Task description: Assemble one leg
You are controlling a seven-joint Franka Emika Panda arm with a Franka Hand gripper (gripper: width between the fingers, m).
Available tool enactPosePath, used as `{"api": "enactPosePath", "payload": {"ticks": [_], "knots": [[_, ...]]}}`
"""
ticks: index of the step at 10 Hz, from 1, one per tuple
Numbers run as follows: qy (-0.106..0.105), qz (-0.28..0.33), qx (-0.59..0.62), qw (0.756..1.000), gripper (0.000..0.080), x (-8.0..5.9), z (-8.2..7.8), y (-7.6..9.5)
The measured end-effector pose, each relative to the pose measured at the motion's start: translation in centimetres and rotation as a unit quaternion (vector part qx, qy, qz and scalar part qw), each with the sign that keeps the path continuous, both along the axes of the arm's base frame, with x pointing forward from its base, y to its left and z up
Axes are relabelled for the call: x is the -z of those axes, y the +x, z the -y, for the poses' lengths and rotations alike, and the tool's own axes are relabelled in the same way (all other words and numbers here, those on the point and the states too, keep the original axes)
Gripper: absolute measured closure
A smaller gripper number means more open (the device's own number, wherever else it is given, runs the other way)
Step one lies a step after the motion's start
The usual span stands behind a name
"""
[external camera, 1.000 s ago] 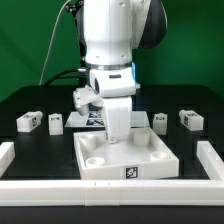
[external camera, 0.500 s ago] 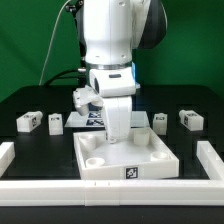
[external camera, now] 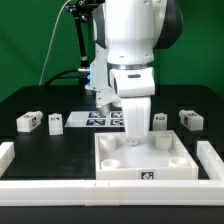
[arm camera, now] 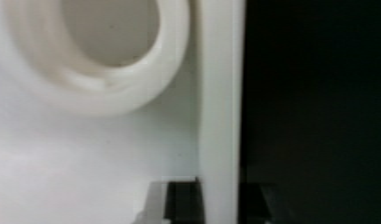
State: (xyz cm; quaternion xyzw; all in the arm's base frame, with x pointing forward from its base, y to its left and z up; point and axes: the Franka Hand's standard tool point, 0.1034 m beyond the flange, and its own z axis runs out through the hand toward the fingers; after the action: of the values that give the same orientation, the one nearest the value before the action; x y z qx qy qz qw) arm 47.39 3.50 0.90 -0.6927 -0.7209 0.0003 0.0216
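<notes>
The large white tray-like part (external camera: 146, 172) lies on the black table in front of the arm. My gripper (external camera: 134, 139) reaches down onto its far wall. In the wrist view the gripper (arm camera: 219, 205) has one dark finger on each side of the tray's thin wall (arm camera: 219, 110) and is shut on it. A round corner socket (arm camera: 98, 45) shows beside the wall. Four small white legs with tags lie loose: two at the exterior view's left (external camera: 28, 121) (external camera: 56, 122) and two at its right (external camera: 159, 120) (external camera: 190, 119).
The marker board (external camera: 102, 118) lies flat behind the tray, partly hidden by the arm. White raised borders run along the table's front (external camera: 60, 187), left (external camera: 6, 152) and right (external camera: 212, 152). A green backdrop stands behind.
The arm and the tray-like part have both shifted toward the exterior view's right. The four legs have not moved.
</notes>
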Motion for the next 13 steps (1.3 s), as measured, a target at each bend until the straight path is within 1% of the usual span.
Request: {"api": "enactPosePath", "payload": {"ticks": [1,4,6,7,8,10,12,13], "knots": [[0.0,0.001,0.013,1.0,0.0738,-0.2,-1.0,0.4],[0.001,0.005,0.038,0.999,0.0739,-0.4,-3.1,1.4],[0.0,0.003,0.045,0.999,0.0739,-0.3,-3.1,2.1],[0.001,0.005,0.035,0.999,0.0739,-0.1,-2.8,2.7],[0.002,-0.002,0.016,1.0,0.0739,0.1,-2.3,2.5],[0.004,-0.009,-0.006,1.0,0.0739,0.2,-1.8,2.4],[0.003,-0.009,0.001,1.0,0.0739,0.2,-1.8,2.3],[0.003,-0.01,0.001,1.0,0.0542,0.2,-1.8,2.3]]}}
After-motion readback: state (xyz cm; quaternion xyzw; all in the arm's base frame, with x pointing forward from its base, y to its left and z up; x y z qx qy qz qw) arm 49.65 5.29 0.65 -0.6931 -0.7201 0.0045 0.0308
